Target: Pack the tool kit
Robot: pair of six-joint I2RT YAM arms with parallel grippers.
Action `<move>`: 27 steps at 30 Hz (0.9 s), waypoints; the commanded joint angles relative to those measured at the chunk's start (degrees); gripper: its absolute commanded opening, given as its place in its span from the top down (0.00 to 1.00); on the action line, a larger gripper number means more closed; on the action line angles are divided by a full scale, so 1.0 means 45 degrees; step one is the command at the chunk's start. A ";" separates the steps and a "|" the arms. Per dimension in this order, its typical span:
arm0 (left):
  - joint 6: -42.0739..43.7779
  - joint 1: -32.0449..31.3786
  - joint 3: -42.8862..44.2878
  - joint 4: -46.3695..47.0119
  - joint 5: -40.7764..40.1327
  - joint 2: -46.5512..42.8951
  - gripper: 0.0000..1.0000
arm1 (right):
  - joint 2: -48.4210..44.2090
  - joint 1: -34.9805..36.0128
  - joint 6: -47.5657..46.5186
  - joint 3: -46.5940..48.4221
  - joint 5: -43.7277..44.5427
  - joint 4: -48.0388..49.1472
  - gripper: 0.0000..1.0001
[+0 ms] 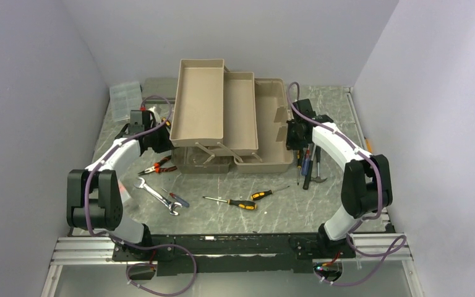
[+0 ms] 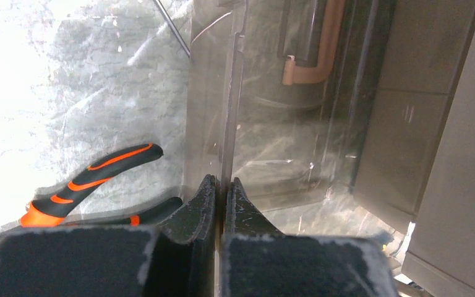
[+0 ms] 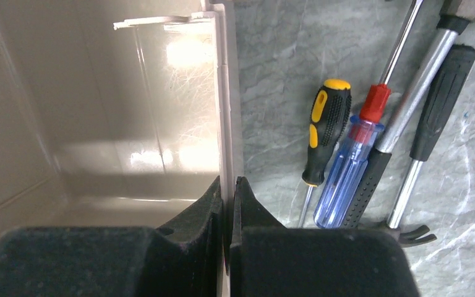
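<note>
The taupe toolbox (image 1: 271, 117) stands open at the table's middle with its two trays (image 1: 201, 102) folded out to the left. My left gripper (image 1: 164, 141) is shut on the thin edge of the smoky translucent lid (image 2: 232, 124); its jaws (image 2: 224, 185) pinch that edge, and the pink handle (image 2: 321, 49) shows through the lid. My right gripper (image 1: 292, 133) is shut on the toolbox's right wall (image 3: 226, 124), jaws (image 3: 227, 185) on either side of it. Orange-and-black pliers (image 2: 93, 173) lie left of the lid.
Right of the box lie a yellow-black screwdriver (image 3: 325, 130), a blue-handled screwdriver (image 3: 352, 173) and hammers (image 3: 408, 117). In front lie a wrench (image 1: 154, 195) and three screwdrivers (image 1: 232, 203). A clear organiser (image 1: 125, 99) and a flat grey case (image 1: 159, 86) sit at the back left.
</note>
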 commanded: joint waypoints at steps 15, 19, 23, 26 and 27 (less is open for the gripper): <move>0.0363 -0.0153 0.0772 -0.1923 -0.0159 -0.2436 0.29 | -0.1880 0.0009 0.0868 0.1882 0.0882 -0.0459 0.45; 0.0635 -0.0140 0.0249 -0.2441 -0.0267 -0.3807 0.03 | -0.2753 -0.0795 0.0884 0.1413 0.0838 -0.0636 0.45; 0.0712 -0.0142 -0.1029 -0.2689 -0.0146 -0.5577 0.01 | -0.3622 -0.1697 0.0881 0.0369 0.0815 -0.0344 0.45; 0.0870 -0.0123 -0.1666 -0.2997 -0.0638 -0.6698 0.01 | -0.4083 -0.2110 0.1037 -0.0390 0.0763 0.0130 0.45; 0.0968 -0.0059 -0.1671 -0.3227 -0.0784 -0.6798 0.01 | -0.4142 -0.2205 0.1111 -0.0571 0.0797 0.0224 0.45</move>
